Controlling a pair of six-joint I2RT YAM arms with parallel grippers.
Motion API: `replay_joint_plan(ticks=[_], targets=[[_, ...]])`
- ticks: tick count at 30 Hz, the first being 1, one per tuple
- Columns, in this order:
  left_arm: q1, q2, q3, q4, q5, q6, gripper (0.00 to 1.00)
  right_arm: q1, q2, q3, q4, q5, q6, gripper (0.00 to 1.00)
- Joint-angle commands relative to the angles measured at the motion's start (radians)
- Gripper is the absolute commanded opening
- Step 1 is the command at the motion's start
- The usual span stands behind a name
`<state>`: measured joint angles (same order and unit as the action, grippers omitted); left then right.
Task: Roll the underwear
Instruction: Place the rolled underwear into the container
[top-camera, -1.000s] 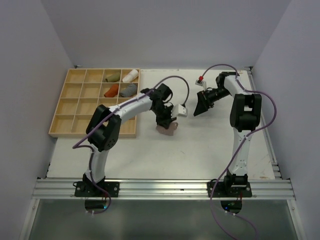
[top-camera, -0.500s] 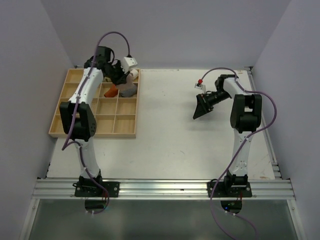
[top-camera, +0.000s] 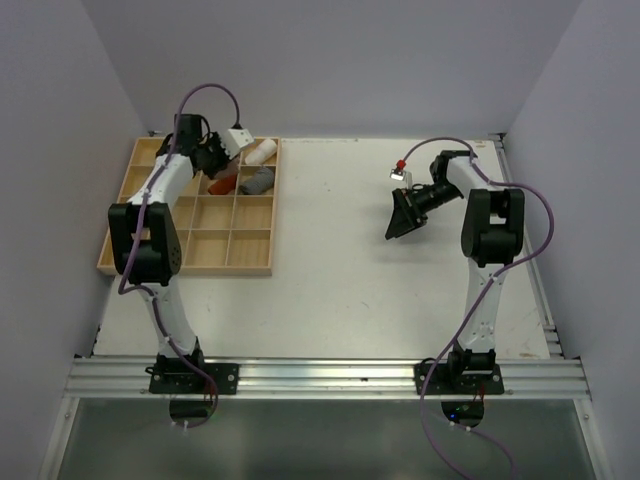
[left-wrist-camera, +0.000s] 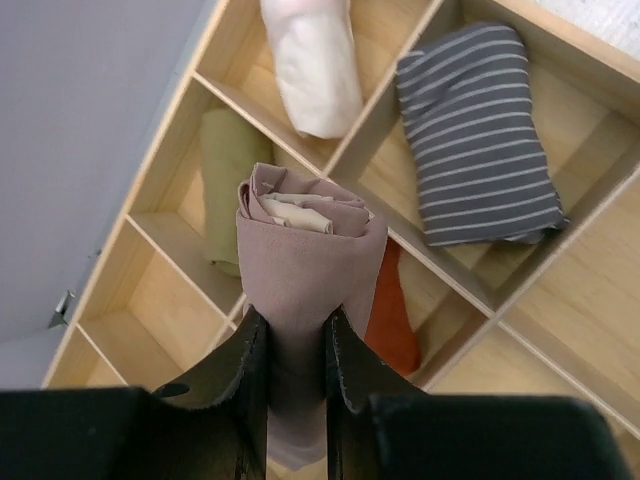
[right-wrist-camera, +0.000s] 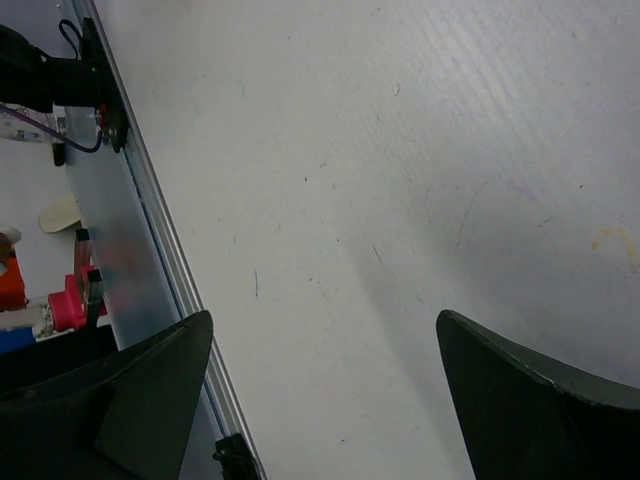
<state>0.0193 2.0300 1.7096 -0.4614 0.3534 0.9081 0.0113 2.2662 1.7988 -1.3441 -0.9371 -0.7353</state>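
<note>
I see the pale beige-pink underwear (left-wrist-camera: 305, 250) rolled into a tight bundle. Its spiral end faces my left wrist camera, with paler inner layers showing at the core. It is pinched between the two fingers of the left hand (left-wrist-camera: 292, 335) and held above the far rows of the wooden tray (left-wrist-camera: 470, 300). The rust-orange underwear (left-wrist-camera: 392, 318) lies down in a tray compartment beneath it, mostly hidden behind the held roll. Only one long edge shows, so I cannot tell how neatly it is rolled.
</note>
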Motion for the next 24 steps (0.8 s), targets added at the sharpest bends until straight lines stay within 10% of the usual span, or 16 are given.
replay_joint_plan(ticks=[1, 24], targets=[[-0.037, -0.114, -0.103, 0.148, -0.027, -0.017, 0.0, 0.001, -0.079, -0.024, -0.133, -0.022, 0.017, 0.98], [-0.205, -0.271, -0.575, 0.146, -0.024, -0.164, 0.0, 0.001, -0.088, -0.098, -0.141, -0.028, -0.027, 0.99]])
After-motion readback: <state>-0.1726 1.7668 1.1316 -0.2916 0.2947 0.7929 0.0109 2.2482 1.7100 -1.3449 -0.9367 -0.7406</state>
